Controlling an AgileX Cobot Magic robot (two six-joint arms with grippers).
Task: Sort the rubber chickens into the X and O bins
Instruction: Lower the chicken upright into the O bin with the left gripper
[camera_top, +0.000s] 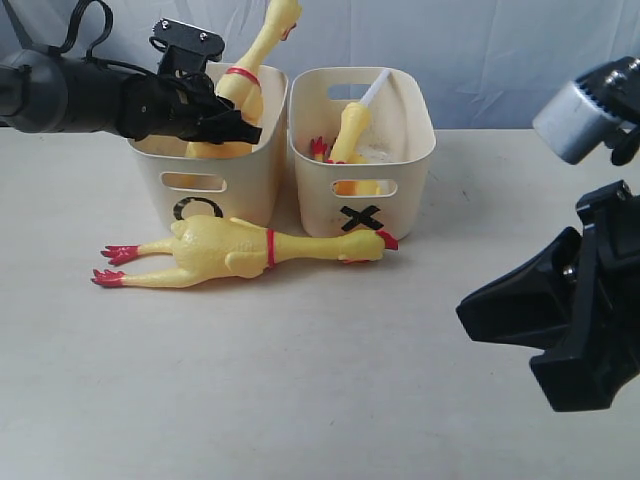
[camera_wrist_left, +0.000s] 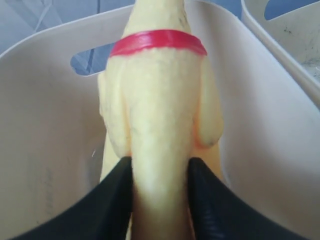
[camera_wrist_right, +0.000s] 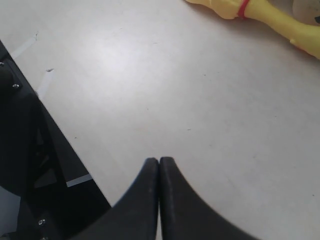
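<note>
L hand (camera_top: 243, 129): upright chicken (camera_top: 247, 80), O bin (camera_top: 240, 185) | flat chicken (camera_top: 215, 250): table (camera_top: 300, 390)

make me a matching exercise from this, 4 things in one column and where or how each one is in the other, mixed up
1 upright chicken
2 small chicken with white tube
3 lying chicken
4 right gripper

a on the table, in front of the O bin and X bin
b shut, holding nothing
c in the O bin, gripped by the left gripper
d in the X bin

Pairs: 1-c, 2-d, 3-a, 4-b
</note>
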